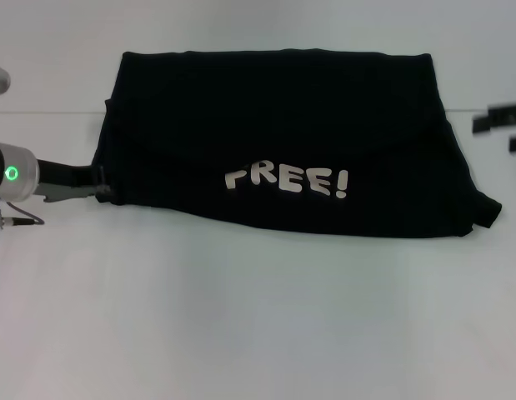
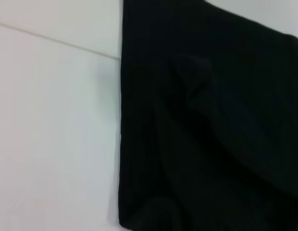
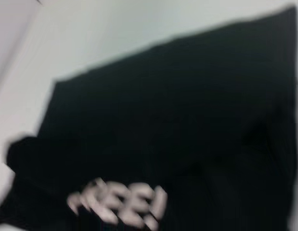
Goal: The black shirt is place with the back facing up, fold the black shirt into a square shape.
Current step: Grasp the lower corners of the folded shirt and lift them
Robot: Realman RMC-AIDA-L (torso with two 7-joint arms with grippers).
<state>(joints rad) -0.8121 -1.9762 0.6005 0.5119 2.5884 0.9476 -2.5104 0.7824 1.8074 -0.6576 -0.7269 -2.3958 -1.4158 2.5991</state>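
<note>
Left gripper (image 1: 99, 185) low at black shirt's (image 1: 283, 133) left edge, fingertips touching or just under the hem; whether it pinches cloth cannot be told. Shirt lies rightward of it, long axis left-right. Right gripper partly seen at far right.

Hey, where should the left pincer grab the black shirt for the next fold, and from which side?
Probably the black shirt's left edge, at its near-left corner, coming in low from the robot's left. The left pincer is already at that corner, and the shirt lies flat as a wide band with the lettering up, so folding the left end over toward the right would make it squarer.
</note>
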